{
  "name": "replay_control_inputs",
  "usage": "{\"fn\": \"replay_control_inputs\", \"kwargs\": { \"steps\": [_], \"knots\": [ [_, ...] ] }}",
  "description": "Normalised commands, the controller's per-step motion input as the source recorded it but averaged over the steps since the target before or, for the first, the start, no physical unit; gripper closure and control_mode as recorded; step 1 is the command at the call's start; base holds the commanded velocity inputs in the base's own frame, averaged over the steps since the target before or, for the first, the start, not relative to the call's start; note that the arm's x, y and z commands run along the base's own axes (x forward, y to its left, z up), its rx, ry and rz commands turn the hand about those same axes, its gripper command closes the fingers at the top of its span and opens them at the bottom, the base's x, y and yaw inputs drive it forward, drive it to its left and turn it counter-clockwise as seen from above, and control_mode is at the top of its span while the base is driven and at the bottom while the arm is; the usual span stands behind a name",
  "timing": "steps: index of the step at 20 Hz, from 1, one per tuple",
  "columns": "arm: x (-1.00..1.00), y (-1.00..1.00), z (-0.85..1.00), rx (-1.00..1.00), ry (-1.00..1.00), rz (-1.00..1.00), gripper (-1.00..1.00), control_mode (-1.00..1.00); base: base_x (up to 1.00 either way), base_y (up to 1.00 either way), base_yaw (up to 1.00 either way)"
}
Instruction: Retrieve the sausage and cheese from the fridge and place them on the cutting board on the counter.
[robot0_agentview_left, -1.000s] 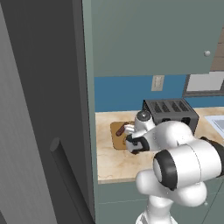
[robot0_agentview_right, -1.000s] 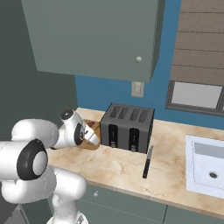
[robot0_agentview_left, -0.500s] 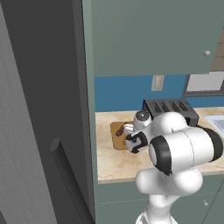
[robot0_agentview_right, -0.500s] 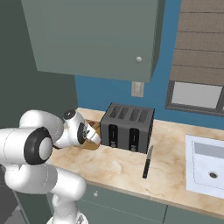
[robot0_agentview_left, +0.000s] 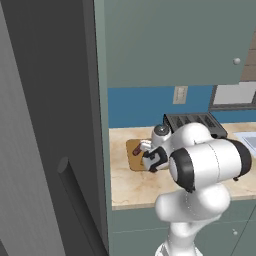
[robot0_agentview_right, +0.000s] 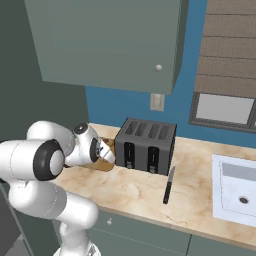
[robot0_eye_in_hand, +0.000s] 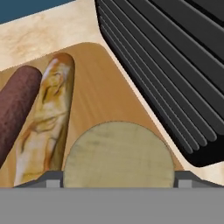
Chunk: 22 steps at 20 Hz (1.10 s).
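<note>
Tool (robot0_eye_in_hand: 117, 186): spread wide about cheese (robot0_eye_in_hand: 117, 154) on cutting board (robot0_eye_in_hand: 103, 83), beside sausage (robot0_eye_in_hand: 17, 105). Placement judged under way; lift-off required next.

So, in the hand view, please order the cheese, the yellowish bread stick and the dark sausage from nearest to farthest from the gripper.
1. The cheese: right between the fingertips of the gripper, on the cutting board.
2. The yellowish bread stick: left of the cheese, lying on the board.
3. The sausage: farthest left, beside the bread stick.
</note>
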Motion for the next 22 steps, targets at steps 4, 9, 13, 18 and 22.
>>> {"fn": "replay_control_inputs", "kwargs": {
  "steps": [4, 9, 13, 18, 22],
  "knots": [
    [-0.05, 0.0, 0.07, 0.09, -0.05, 0.0, -1.0, -1.0, 0.0, 0.0, 0.0],
    [-0.12, 0.0, 0.12, 0.08, -0.01, 0.0, -1.0, -1.0, 0.0, 0.0, 0.0],
    [-0.09, 0.0, 0.27, 0.05, -0.03, 0.0, -1.0, -1.0, 0.0, 0.0, 0.0],
    [-0.11, 0.0, 0.41, 0.04, 0.0, 0.0, -1.0, -1.0, 0.0, 0.0, 0.0],
    [-0.16, 0.03, 0.32, 0.0, 0.0, 0.0, -1.0, -1.0, 0.0, 0.0, 0.0]
  ]
}}
